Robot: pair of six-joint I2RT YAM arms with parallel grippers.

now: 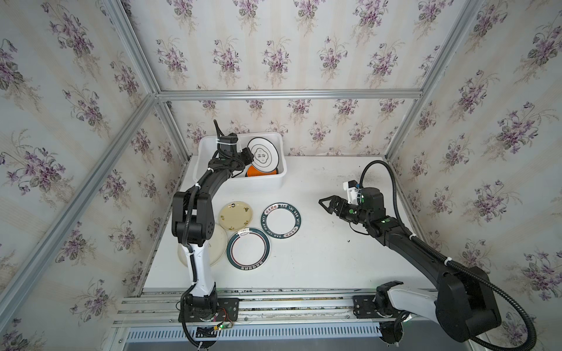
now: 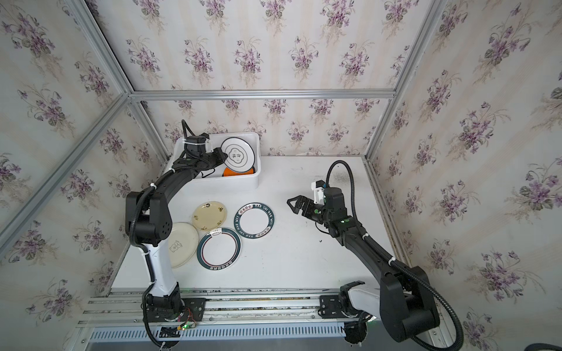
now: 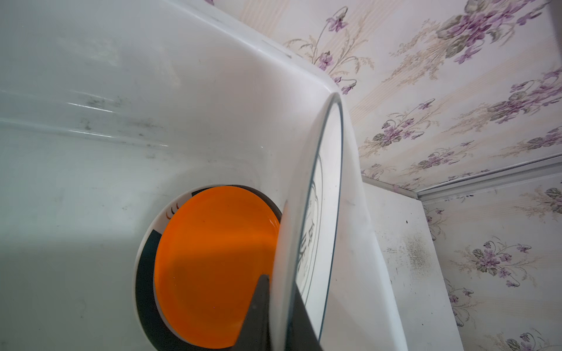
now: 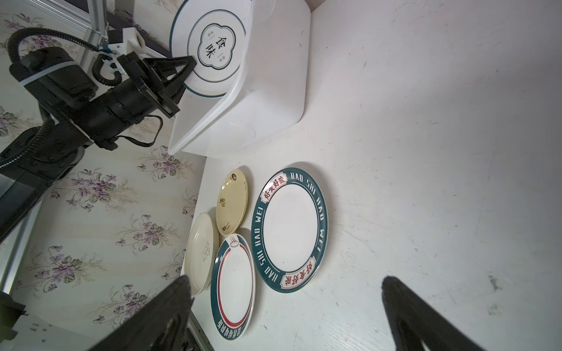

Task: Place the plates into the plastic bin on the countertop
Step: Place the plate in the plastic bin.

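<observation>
The countertop (image 1: 319,258) carries the white bin (image 1: 267,182) at its 11 o'clock corner in both top views. Four plates (image 1: 281,219) lie flat on it at about 8 o'clock. In the bin lies an orange plate (image 1: 261,172). Over it a white plate (image 1: 262,153) stands tilted, its edge clamped between the fingers (image 3: 258,310) of the left gripper (image 1: 250,157), at the plate's 9 o'clock. The right gripper (image 1: 324,204) hangs at 3 o'clock over the countertop, its fingers wide apart.

Left arm (image 1: 209,182): stretched far forward.
Left pincer (image 1: 248,155): clamped tight.
Right arm (image 1: 395,238): bent, low.
Right pincer (image 1: 324,206): jaws spread wide.
</observation>
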